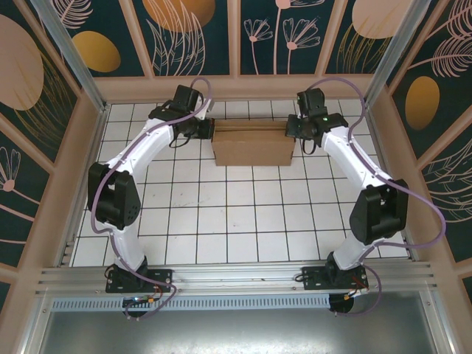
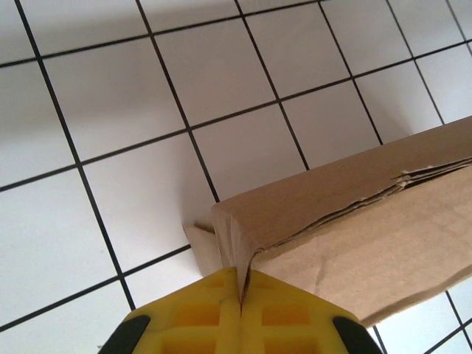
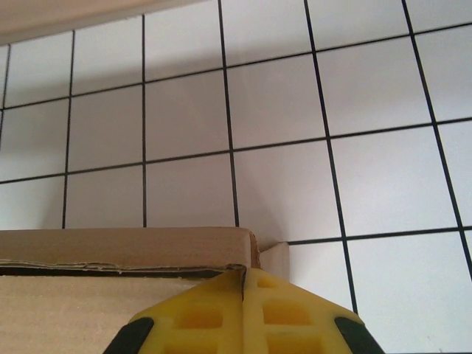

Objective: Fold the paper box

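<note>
The paper box (image 1: 253,145) sits at the far middle of the tiled table (image 1: 243,214). It looks closed, so I cannot see any contents. I have the left gripper (image 2: 241,274) at its left end and the right gripper (image 3: 243,274) at its right end. Each has its fingers pressed together against a corner; I cannot tell whether a flap edge is nipped between them. I judge this to be the closing step, seating the end flaps. The next move calls for even inward pressure from both sides.
</note>
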`<state>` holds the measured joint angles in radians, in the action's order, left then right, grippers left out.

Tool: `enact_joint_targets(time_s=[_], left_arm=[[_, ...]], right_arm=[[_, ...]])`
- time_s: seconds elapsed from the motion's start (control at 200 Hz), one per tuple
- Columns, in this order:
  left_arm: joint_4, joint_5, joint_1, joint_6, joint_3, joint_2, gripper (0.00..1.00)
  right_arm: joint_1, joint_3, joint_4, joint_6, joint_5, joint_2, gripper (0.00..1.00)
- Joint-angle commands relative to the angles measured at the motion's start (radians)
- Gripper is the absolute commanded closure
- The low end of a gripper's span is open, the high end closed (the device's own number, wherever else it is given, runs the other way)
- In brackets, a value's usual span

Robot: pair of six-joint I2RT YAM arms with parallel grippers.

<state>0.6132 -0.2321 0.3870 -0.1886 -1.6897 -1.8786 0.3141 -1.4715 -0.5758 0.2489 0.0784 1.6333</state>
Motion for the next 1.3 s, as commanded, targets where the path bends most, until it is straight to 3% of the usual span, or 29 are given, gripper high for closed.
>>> enact_joint_targets(time_s=[0.0, 0.731, 1.291], left_arm=[[-0.088, -0.063, 0.013, -0.013, 0.013, 0.042, 1.0], [-0.068, -0.093, 0.013, -0.033, 0.044, 0.006, 1.0], [0.081, -0.12, 0.013, -0.06, -0.143, -0.107, 1.0]], right_arm=[[0.016, 0.022, 0.088, -0.018, -0.03, -0.038, 1.0], [-0.022, -0.002, -0.014, 0.078, -0.111, 0.082, 1.0], [-0.021, 0.01, 0.007, 0.022, -0.084, 0.101, 1.0]])
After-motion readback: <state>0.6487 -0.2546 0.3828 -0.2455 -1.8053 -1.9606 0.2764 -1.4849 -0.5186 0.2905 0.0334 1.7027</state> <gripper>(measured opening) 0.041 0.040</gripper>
